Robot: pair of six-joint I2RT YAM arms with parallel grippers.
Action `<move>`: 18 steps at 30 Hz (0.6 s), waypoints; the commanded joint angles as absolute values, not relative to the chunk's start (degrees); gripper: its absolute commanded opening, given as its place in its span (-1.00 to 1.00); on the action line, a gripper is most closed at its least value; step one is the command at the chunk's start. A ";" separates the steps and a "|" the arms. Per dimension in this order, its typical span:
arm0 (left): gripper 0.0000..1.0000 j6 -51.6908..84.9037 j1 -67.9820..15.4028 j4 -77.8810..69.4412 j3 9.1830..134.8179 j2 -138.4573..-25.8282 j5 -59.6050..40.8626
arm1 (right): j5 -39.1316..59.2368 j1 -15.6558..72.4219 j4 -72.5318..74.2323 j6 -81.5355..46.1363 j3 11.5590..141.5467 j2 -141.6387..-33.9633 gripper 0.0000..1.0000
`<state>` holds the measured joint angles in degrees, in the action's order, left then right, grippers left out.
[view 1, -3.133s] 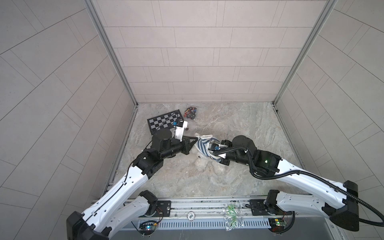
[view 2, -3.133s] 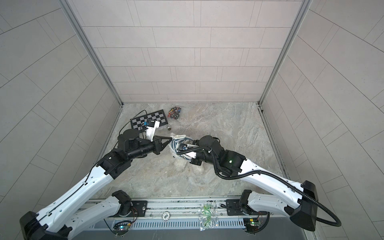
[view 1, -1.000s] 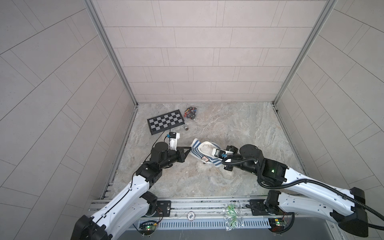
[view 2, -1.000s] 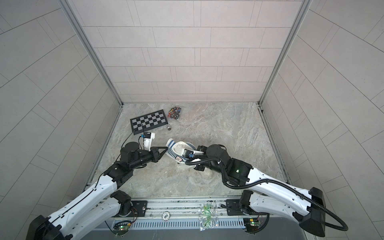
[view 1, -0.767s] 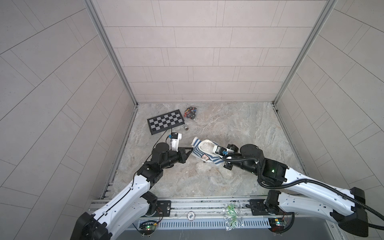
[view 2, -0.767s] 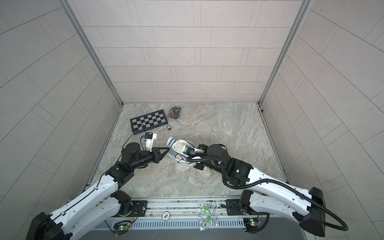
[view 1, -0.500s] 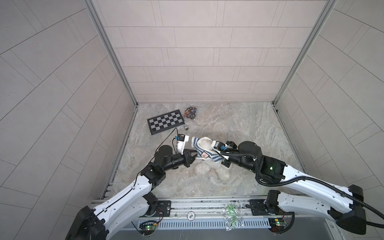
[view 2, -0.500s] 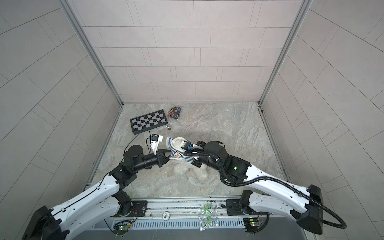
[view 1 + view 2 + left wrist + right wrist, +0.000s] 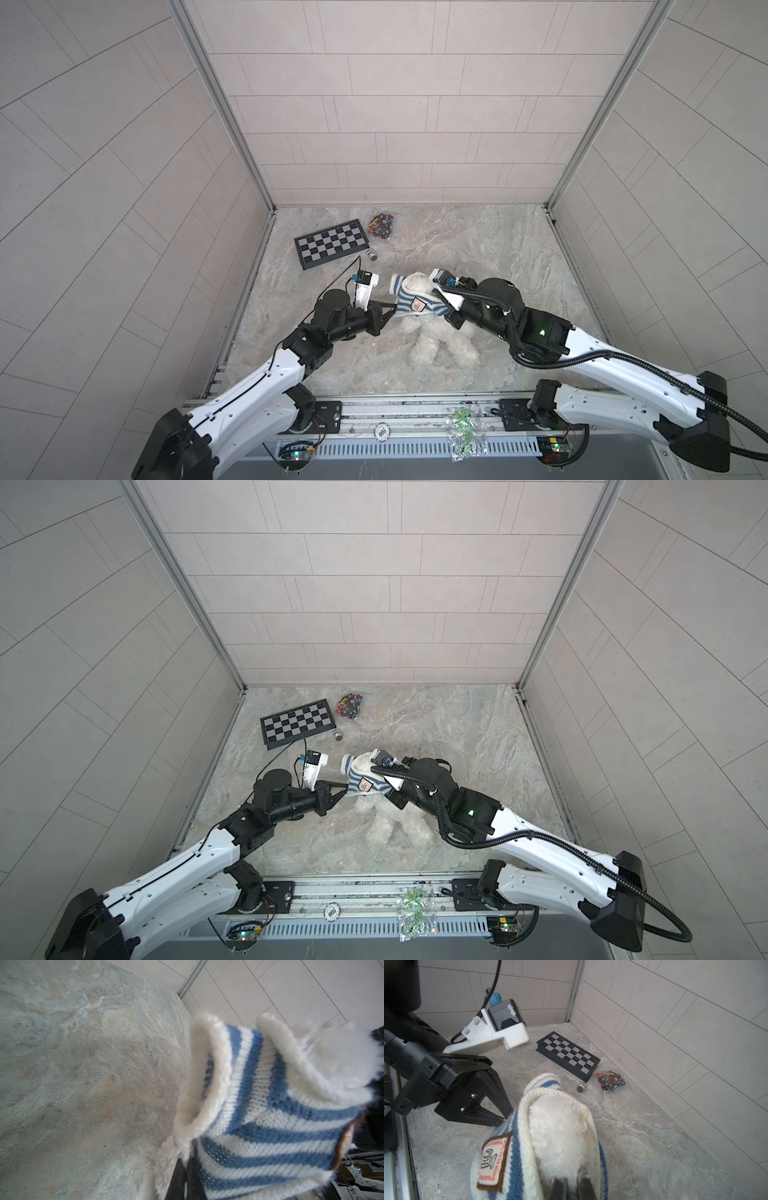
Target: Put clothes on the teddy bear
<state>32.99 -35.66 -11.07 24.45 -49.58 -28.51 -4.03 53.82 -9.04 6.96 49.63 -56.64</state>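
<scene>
Pinched at its hem by the closed left gripper (image 9: 392, 308), with the right gripper (image 9: 571, 1185) at its neck opening, the striped shirt (image 9: 411, 299) had been lowered onto the head of the teddy bear (image 9: 424, 351), sleeves seemingly unfilled.

Mounted on the metal rail (image 9: 395, 409), the left arm (image 9: 266, 374) and the right arm (image 9: 623, 365) are wearing smooth white shells on their long links, and these are giving way to matte black at the round joints farther from that rail. A ribbed black hose (image 9: 552, 365) is trailing along the right arm, where a small green light (image 9: 542, 332) is glowing. The left claw (image 9: 392, 309) is showing black wedge-shaped fingers (image 9: 498, 1088) with silver screws (image 9: 473, 1096), and a white bracket (image 9: 488, 1041) beside it is carrying a dark camera (image 9: 503, 1015) with a blue plug (image 9: 495, 998).
</scene>
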 commanded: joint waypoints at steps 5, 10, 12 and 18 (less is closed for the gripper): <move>-1.00 30.46 -36.56 -9.60 28.79 -48.46 -27.37 | -2.71 53.35 -3.88 2.70 52.41 -57.75 -1.00; -0.75 29.30 -36.40 -8.80 30.07 -48.53 -23.92 | 1.95 53.35 -4.03 2.48 52.27 -57.52 -1.00; -0.58 27.65 -36.06 -6.44 31.28 -47.85 -22.69 | 2.55 53.22 -4.78 1.93 52.59 -57.41 -1.00; -0.05 21.10 -35.86 3.29 33.30 -39.86 -16.02 | 6.06 47.78 -10.44 -5.19 56.14 -59.40 -1.00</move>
<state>25.93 -36.03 -1.83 30.94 -44.07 -20.05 3.60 49.93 -9.74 -0.34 53.15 -58.96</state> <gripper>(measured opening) 0.451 0.073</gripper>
